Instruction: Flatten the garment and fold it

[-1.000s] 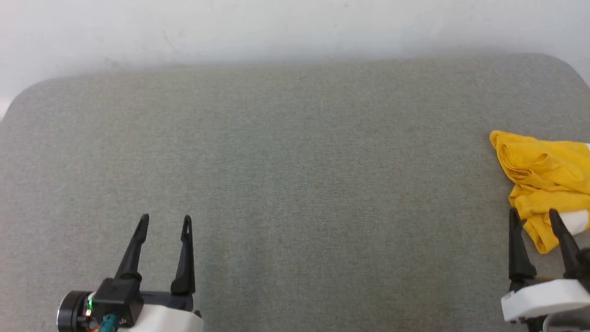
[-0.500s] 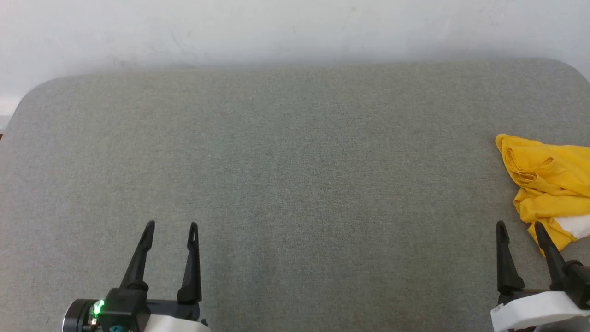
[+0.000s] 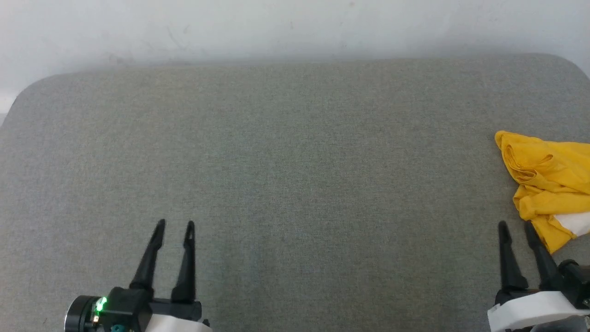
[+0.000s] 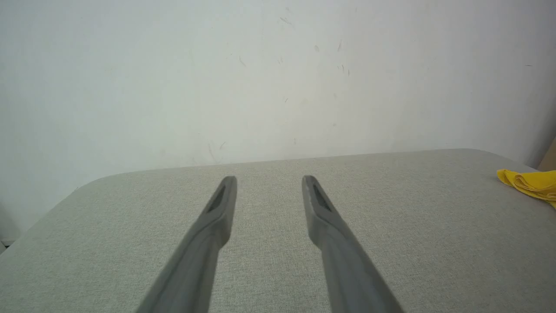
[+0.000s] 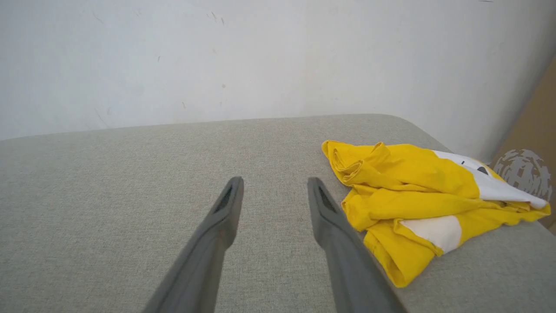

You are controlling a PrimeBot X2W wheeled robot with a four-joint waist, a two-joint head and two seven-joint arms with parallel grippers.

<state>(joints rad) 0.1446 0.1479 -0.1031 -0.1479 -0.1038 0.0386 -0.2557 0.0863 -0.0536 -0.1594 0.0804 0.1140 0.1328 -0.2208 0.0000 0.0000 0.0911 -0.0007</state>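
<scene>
A bright yellow garment [image 3: 551, 184] with white patches lies crumpled in a heap at the right edge of a grey padded table [image 3: 295, 161]. The left gripper [image 3: 174, 223] hovers near the table's front edge on its left side, and the right gripper [image 3: 515, 225] near the front edge just beside the heap; each has its fingers parted and holds nothing. The task looks over or nearly so: the garment lies bundled at the side and both empty arms are at rest.

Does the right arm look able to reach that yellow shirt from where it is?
Probably yes: the garment lies crumpled close beside the right gripper, its fingers apart and empty, with just grey surface between them.
</scene>
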